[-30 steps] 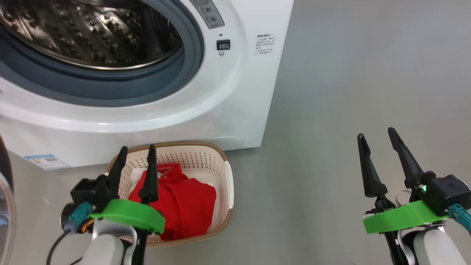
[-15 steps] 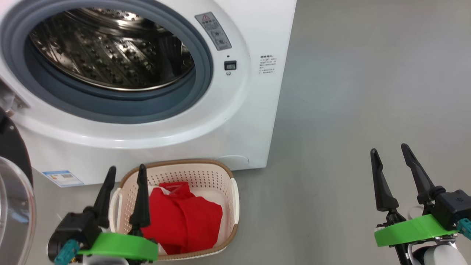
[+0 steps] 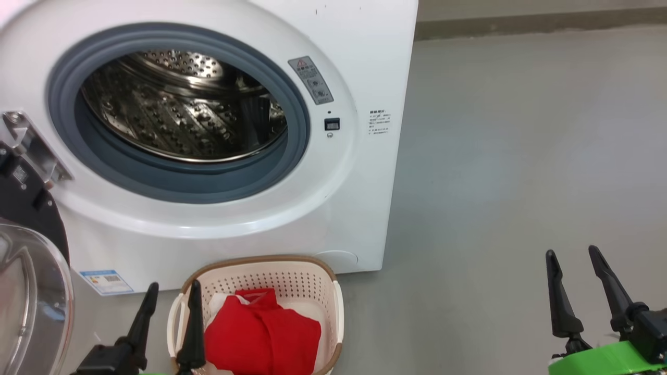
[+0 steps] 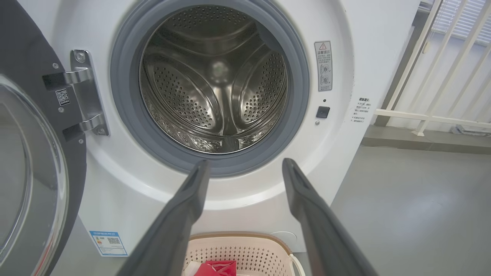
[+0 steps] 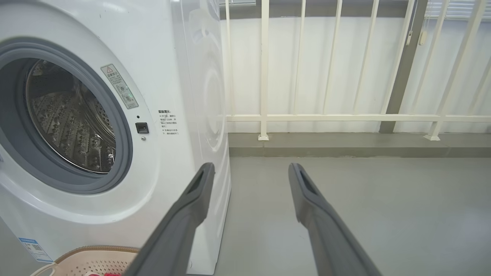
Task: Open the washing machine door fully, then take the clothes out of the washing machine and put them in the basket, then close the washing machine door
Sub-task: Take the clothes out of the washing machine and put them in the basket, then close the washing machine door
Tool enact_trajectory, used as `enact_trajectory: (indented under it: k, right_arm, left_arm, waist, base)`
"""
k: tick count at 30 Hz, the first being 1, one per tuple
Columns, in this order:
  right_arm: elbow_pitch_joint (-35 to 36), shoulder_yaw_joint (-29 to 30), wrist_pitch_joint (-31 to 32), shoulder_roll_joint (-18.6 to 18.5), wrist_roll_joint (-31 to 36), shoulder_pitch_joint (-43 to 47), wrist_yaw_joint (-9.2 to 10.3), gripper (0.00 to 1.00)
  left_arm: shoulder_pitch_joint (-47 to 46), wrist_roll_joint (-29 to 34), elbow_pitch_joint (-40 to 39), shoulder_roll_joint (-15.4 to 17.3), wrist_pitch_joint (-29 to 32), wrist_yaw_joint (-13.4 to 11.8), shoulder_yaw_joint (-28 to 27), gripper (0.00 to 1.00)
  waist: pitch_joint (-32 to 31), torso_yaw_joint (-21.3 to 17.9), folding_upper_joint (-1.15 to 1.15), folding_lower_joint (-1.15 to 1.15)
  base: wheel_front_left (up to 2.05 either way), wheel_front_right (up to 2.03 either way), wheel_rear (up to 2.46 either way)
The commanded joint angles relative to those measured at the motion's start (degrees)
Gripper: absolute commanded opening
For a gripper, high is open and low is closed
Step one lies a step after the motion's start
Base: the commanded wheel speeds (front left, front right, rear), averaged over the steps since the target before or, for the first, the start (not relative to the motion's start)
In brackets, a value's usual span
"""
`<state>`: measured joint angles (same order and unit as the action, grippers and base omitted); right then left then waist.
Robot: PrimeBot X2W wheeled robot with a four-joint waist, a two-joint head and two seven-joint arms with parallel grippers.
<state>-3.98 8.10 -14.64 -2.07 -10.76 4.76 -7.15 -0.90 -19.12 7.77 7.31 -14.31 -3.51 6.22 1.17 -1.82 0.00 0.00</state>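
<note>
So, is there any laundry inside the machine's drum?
No, the steel drum is bare, and the red clothes lie in the basket.

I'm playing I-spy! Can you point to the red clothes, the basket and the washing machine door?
clothes (image 3: 266, 336), head view, middle of the red fabric.
basket (image 3: 297, 281), head view, its perforated back wall.
washing machine door (image 3: 36, 302), head view, its clear glass bowl.
</note>
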Motion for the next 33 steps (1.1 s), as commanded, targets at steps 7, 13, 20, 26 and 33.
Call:
enact_trajectory:
  k: [7,13,20,26,33]
  right_arm:
    - [3.27,-1.67,-0.36,-0.81,-0.35,0.44,-0.34,1.0]
    - [5.09,-4.04,-0.36,-0.81,-0.53,0.89,-0.34,1.0]
    - [5.63,-4.31,-0.36,-0.81,-0.46,1.05,-0.34,1.0]
    - [5.61,-4.46,-0.36,-0.81,-0.28,1.29,-0.34,1.0]
    - [5.69,-4.35,-0.36,-0.81,-0.27,1.43,-0.34,1.0]
  left_arm:
    - [1.09,0.76,-1.72,2.0,-0.69,-0.25,-2.3,1.0]
    - [1.56,1.07,-1.9,2.11,-0.69,-0.4,-2.06,1.0]
    - [1.4,1.15,-2.06,2.23,-0.69,-0.46,-2.3,1.0]
    - [1.45,1.38,-2.38,2.21,-0.69,-0.72,-2.18,1.0]
    - [1.5,1.83,-2.44,2.46,-0.69,-1.03,-2.05,1.0]
  waist:
    - [-0.72,-0.8,0.0,0.0]
    - [-0.5,-0.89,0.0,0.0]
    - [-0.3,-0.96,0.0,0.0]
    - [-0.48,-1.01,0.0,0.0]
    - [-0.42,-0.83,0.0,0.0]
  base:
    - [0.0,0.0,0.0]
    - [0.0,0.0,0.0]
    - [0.0,0.0,0.0]
    - [0.0,0.0,0.0]
    - [-0.37,0.33,0.04]
